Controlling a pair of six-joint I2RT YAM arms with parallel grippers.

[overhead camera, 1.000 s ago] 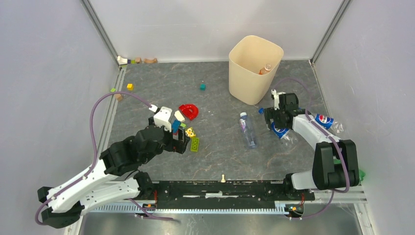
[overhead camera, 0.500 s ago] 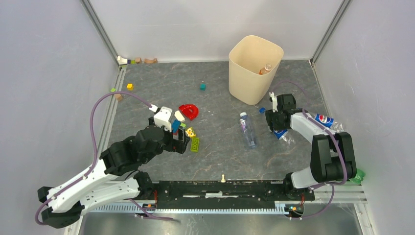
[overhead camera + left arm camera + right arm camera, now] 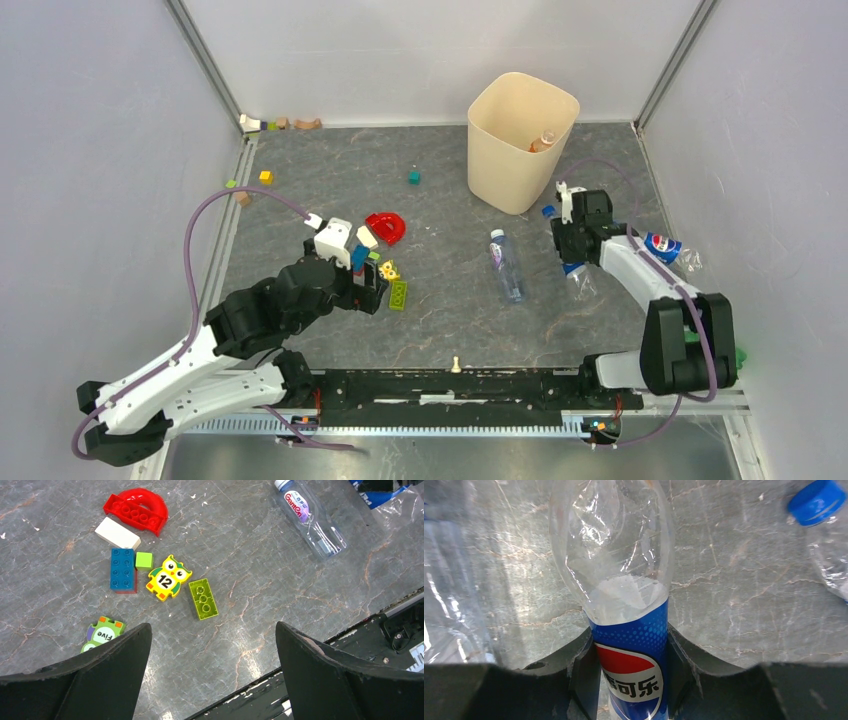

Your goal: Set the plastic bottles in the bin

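The cream-beige bin (image 3: 522, 140) stands at the back with an orange-capped bottle (image 3: 543, 141) inside. My right gripper (image 3: 572, 248) is below it, near the right wall, shut on a crumpled Pepsi bottle (image 3: 576, 272). In the right wrist view both fingers press the blue label of this Pepsi bottle (image 3: 628, 645), right gripper (image 3: 629, 647). A clear water bottle (image 3: 506, 264) lies on the floor to its left, also in the left wrist view as the water bottle (image 3: 310, 517). A second Pepsi bottle (image 3: 668, 248) lies by the right wall. My left gripper (image 3: 370, 290) hovers open over toy bricks, left gripper (image 3: 212, 630).
Toy bricks lie under the left gripper: a red arch (image 3: 136, 510), a blue brick (image 3: 122, 569), an owl piece (image 3: 168, 578), a green brick (image 3: 202, 598). Small cubes (image 3: 414, 177) dot the back floor. Another bottle's blue cap (image 3: 816, 502) lies close to the held one. A black rail (image 3: 450, 385) runs along the near edge.
My right gripper has closed from open onto the Pepsi bottle. The left arm has not moved.
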